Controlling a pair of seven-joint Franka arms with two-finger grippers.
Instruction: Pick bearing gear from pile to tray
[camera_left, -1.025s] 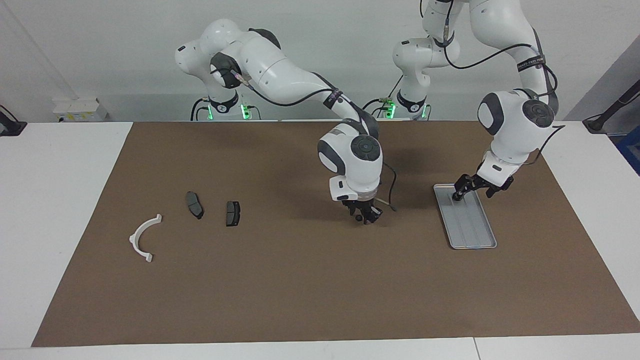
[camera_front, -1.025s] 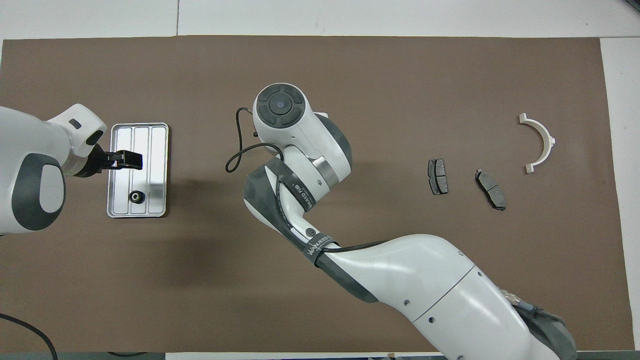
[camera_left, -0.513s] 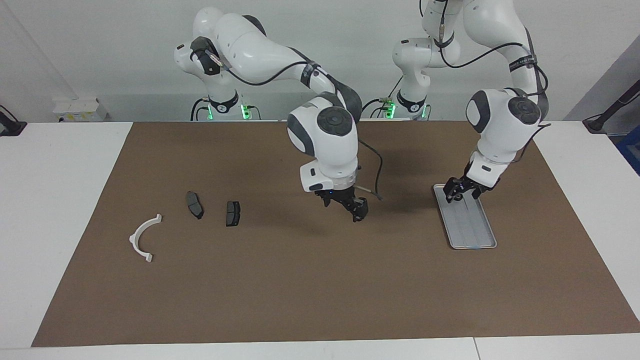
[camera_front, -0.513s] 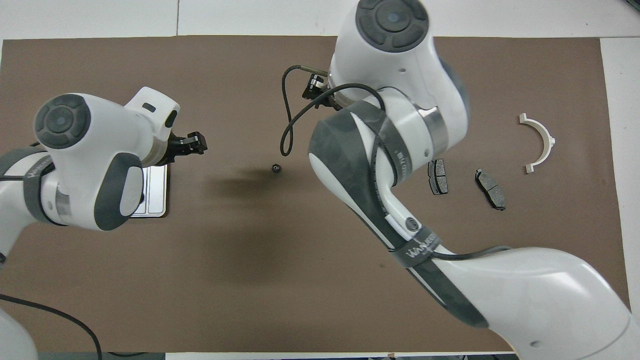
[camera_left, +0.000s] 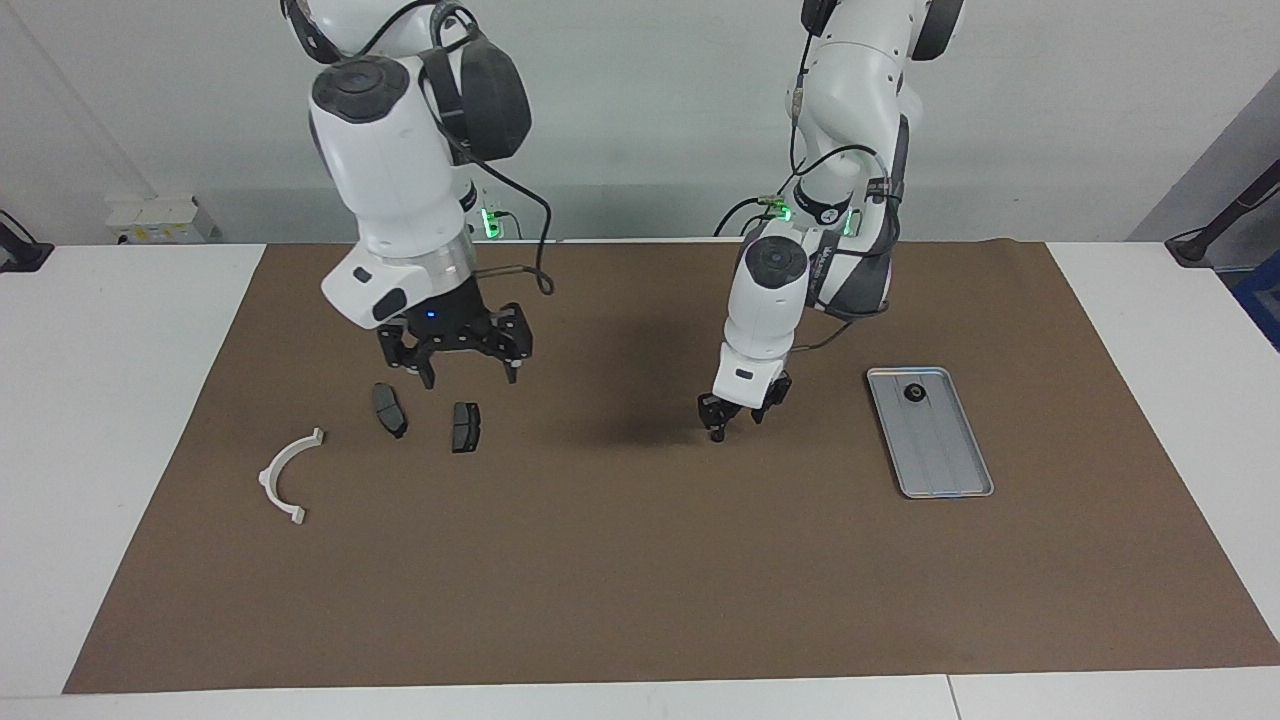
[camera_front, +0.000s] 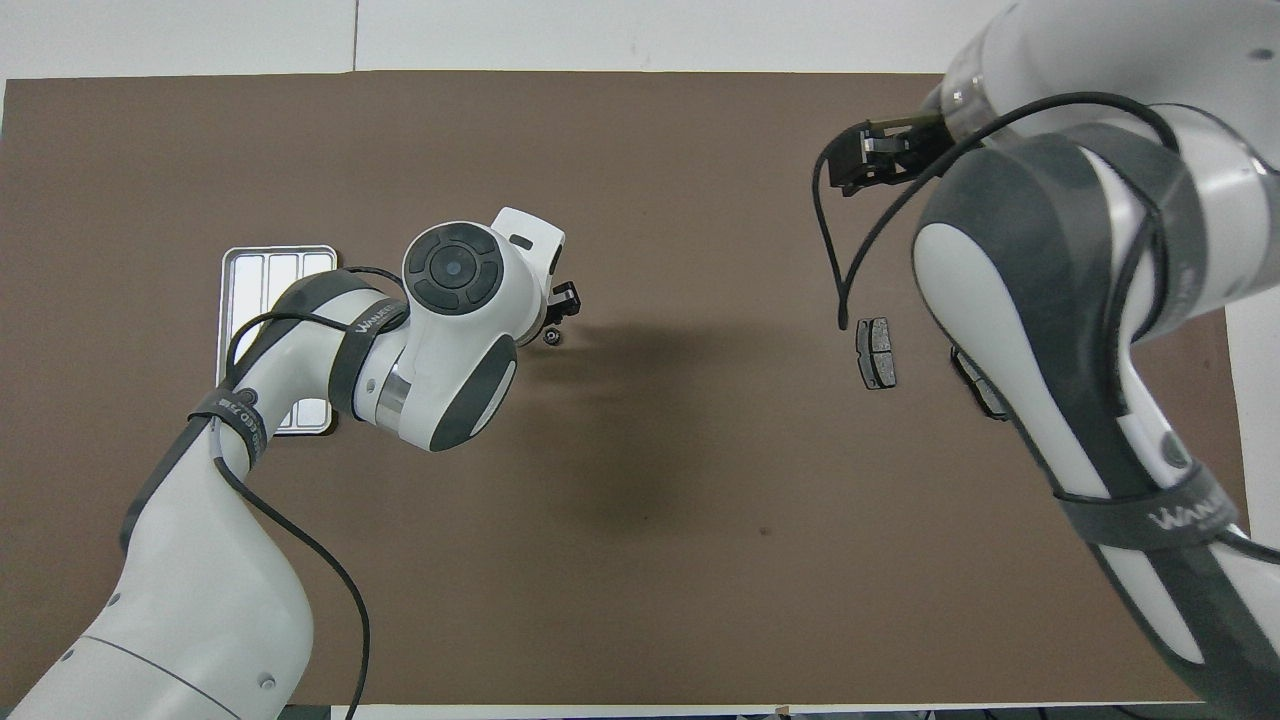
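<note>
The silver ribbed tray (camera_left: 945, 455) lies toward the left arm's end of the table, with a small black round piece (camera_left: 913, 393) in the end nearer the robots. Another small black round piece (camera_front: 550, 338) lies on the mat's middle. My left gripper (camera_left: 737, 418) is open and low over it, one fingertip (camera_left: 717, 431) right at it; touching cannot be told. My right gripper (camera_left: 470, 377) is open and empty above two dark brake-pad plates (camera_left: 390, 410) (camera_left: 466, 427). The white half-ring bracket (camera_left: 288, 475) lies beside them, toward the right arm's end.
A brown mat (camera_left: 640, 580) covers the table. In the overhead view my left arm covers part of the tray (camera_front: 270, 270), and my right arm hides the bracket and part of one plate (camera_front: 985, 390); the other plate (camera_front: 876, 352) shows.
My right gripper left a black piece on the mat's middle, rose and swung back over the plates, open. My left gripper left the tray and moved to that piece. One piece stays in the tray.
</note>
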